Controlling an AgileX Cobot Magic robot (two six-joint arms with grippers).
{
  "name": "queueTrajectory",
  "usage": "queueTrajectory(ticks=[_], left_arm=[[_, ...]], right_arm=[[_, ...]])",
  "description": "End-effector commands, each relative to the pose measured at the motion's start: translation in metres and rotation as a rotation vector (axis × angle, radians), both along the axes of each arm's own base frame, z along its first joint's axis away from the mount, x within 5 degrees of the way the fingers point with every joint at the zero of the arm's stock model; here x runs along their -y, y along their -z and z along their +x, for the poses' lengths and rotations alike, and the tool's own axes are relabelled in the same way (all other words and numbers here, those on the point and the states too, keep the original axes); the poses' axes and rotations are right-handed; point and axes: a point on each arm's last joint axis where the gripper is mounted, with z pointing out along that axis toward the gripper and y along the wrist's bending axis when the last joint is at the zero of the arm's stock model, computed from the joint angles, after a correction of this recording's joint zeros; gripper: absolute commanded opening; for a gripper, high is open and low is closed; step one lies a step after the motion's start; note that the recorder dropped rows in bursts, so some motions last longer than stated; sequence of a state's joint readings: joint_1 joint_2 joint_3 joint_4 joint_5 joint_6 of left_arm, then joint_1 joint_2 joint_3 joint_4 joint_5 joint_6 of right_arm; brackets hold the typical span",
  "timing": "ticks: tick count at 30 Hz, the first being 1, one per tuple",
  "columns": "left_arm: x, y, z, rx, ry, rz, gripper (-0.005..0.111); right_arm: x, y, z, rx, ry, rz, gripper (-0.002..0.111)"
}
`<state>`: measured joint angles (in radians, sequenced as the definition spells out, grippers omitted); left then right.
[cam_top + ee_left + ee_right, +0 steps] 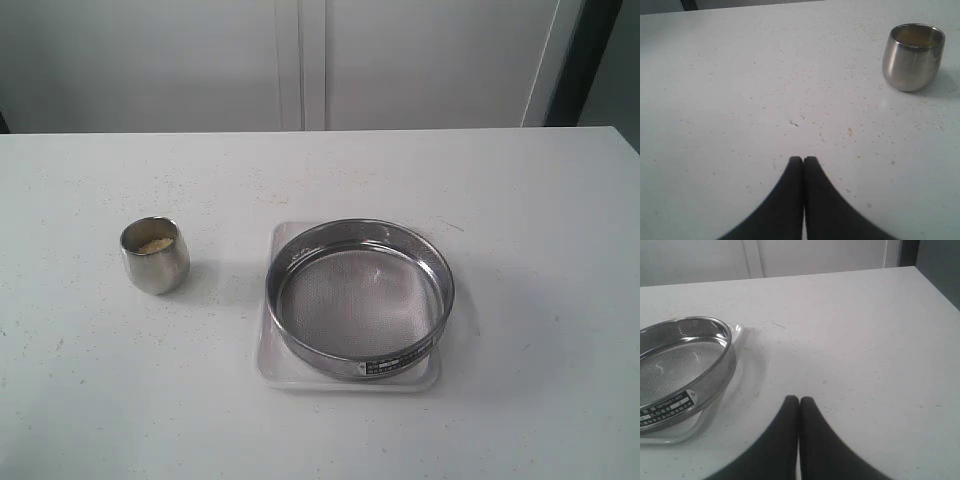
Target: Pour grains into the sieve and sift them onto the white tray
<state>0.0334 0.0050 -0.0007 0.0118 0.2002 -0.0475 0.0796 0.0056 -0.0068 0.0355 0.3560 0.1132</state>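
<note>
The round steel sieve (pixel 359 297) sits on the white tray (pixel 281 369) right of the table's middle, its mesh bare. The grains (pixel 154 244), yellowish, lie inside a small steel cup (pixel 155 256) to the left. Neither arm shows in the exterior view. In the left wrist view my left gripper (pixel 803 159) is shut with nothing in it, above bare table, the cup (pixel 912 56) well off to one side. My right gripper (pixel 799 399) is also shut and empty, beside the sieve (pixel 680 372) and the tray (pixel 738 333).
The white table (pixel 500 200) carries scattered specks of grain (pixel 850 131) around the cup. White cabinet doors (pixel 300 60) stand behind the table's far edge. A dark gap (pixel 600 60) shows at the back right.
</note>
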Motion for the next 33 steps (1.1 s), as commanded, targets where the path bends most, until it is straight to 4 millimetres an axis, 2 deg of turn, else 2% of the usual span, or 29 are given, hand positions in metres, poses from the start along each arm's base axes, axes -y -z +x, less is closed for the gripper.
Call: queueTrajectory(ticks=[1,22,28,33], left_arm=[[0.000,-0.002,0.000,0.028,-0.001,-0.004,0.000],[-0.001,-0.021,0.004,0.239,-0.013,0.002,0.000],[-0.002,-0.034,0.005,0.386,-0.022,0.007,0.000],[-0.002,-0.037,0.004,0.419,-0.024,0.008,0.000]], right_arm=[[0.000,0.001,0.000,0.012,0.000,-0.003,0.000],[0.000,0.001,0.000,0.012,0.000,-0.003,0.000],[0.000,0.001,0.000,0.012,0.000,-0.003,0.000],[0.000,0.001,0.000,0.012,0.000,-0.003,0.000]])
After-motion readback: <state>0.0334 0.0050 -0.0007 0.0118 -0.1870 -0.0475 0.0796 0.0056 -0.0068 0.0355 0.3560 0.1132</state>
